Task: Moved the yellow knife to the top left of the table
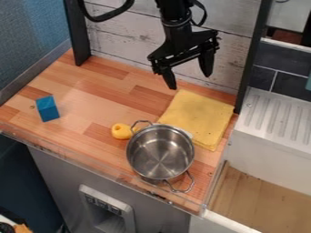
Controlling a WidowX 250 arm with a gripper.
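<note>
Whitewashed planks (121, 41) stand behind a wood-block worktop (91, 86), framed by a black post (77, 32) on the view's left and another black post (252, 59) on its right. The yellow knife (121, 131) lies near the middle of the worktop, towards the front, its rounded handle sticking out on the view's left of a steel pot (161, 152). The pot hides much of the knife's length, and whether the two touch I cannot tell. The pot sits upright and open, with one looped handle towards the knife and the other towards the front edge. Just behind it, towards the view's right, a folded yellow cloth (197, 116) lies flat. A blue block (47, 109) rests well apart from these, over by the view's left side of the worktop.

The black arm (176, 27) comes in from the top edge and hangs down in front of the planks, its wrist leaning a little. The end effector (189, 81) is tipped to one side, so that the finger on the view's left hangs lower than its partner. Its fingers are spread wide, pointing down, with nothing held between them. In the view it appears just beyond the cloth's back edge, apart from the knife and the pot. Farther right are dark tiles (267, 73) and a white ridged drainboard (273, 113).
</note>
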